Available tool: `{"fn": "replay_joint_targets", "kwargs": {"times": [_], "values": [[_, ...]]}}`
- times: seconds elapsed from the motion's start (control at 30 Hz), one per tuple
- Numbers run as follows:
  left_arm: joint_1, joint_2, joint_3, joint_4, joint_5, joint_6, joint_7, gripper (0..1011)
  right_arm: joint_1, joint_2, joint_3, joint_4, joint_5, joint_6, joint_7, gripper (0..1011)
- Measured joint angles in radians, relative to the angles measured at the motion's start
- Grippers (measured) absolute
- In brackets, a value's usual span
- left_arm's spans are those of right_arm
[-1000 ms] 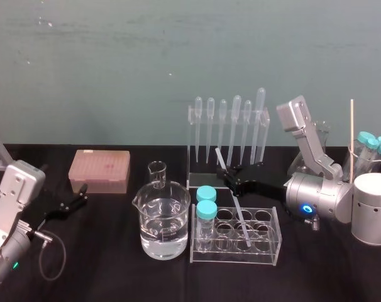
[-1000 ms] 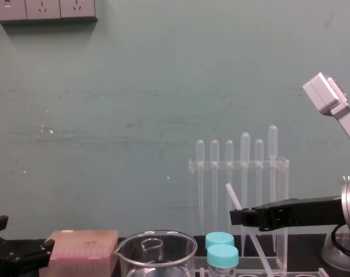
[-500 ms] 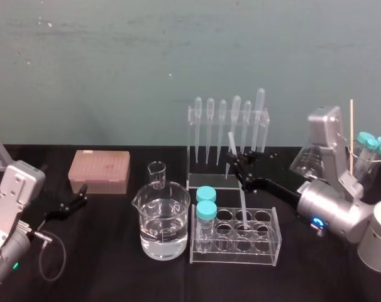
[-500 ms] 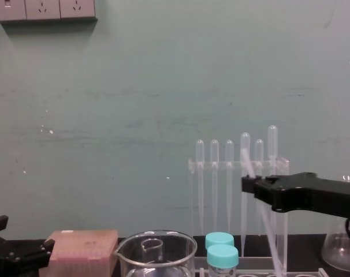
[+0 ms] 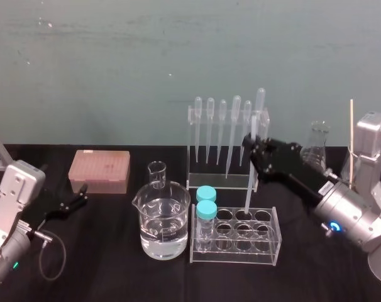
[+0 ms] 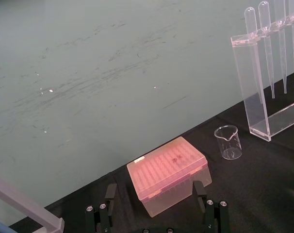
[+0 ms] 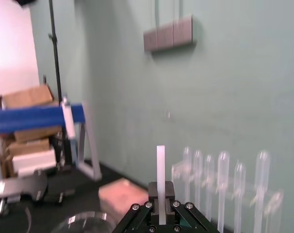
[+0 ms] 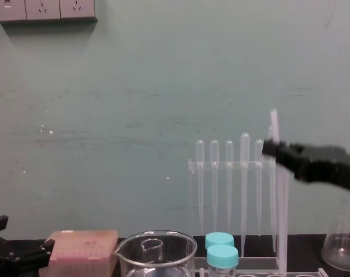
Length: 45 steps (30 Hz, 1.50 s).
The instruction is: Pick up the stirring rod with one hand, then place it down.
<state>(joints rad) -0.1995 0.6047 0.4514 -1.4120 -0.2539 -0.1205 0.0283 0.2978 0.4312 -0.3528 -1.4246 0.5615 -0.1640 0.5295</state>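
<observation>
The stirring rod (image 5: 249, 176) is a thin translucent-white stick, standing almost upright over the back row of the clear tube rack (image 5: 266, 250). My right gripper (image 5: 254, 150) is shut on its upper part, with a short length sticking out above the jaws. In the chest view the stirring rod (image 8: 279, 213) hangs in front of the pipette rack (image 8: 193, 190), below the right gripper (image 8: 273, 149). In the right wrist view the stirring rod (image 7: 160, 162) rises from between the closed right gripper (image 7: 161, 206). My left gripper (image 5: 77, 200) rests open, low on the table at the left.
A large beaker of water (image 5: 165, 220) and a small beaker (image 5: 156, 173) stand left of the tube rack, which holds two teal-capped tubes (image 5: 206, 211). A pink tip box (image 5: 99, 170) lies at the left. A flask (image 5: 316, 148) and a wooden stick (image 5: 351, 135) stand at the right.
My right gripper has risen and swung right with the rod. The rod has gone from slanting down into the tube rack to nearly upright. The left arm has not moved.
</observation>
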Motion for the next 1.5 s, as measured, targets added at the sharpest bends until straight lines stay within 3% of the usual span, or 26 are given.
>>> {"fn": "replay_joint_targets", "kwargs": {"times": [0.13,0.2,0.57,0.87,1.5], "values": [[0.000,0.000,0.000,0.000,0.000,0.000,0.000,1000,0.019,-0.019,0.028,-0.001,-0.001,-0.069,0.020,69],[0.000,0.000,0.000,0.000,0.000,0.000,0.000,1000,0.030,-0.022,0.039,-0.009,0.004,-0.077,0.027,68],[0.000,0.000,0.000,0.000,0.000,0.000,0.000,1000,0.062,0.018,0.095,-0.094,0.084,-0.020,0.063,69],[0.000,0.000,0.000,0.000,0.000,0.000,0.000,1000,0.062,0.051,0.094,-0.109,0.115,-0.001,0.089,69],[0.000,0.000,0.000,0.000,0.000,0.000,0.000,1000,0.083,0.069,0.064,-0.082,0.128,0.001,0.110,69]]}}
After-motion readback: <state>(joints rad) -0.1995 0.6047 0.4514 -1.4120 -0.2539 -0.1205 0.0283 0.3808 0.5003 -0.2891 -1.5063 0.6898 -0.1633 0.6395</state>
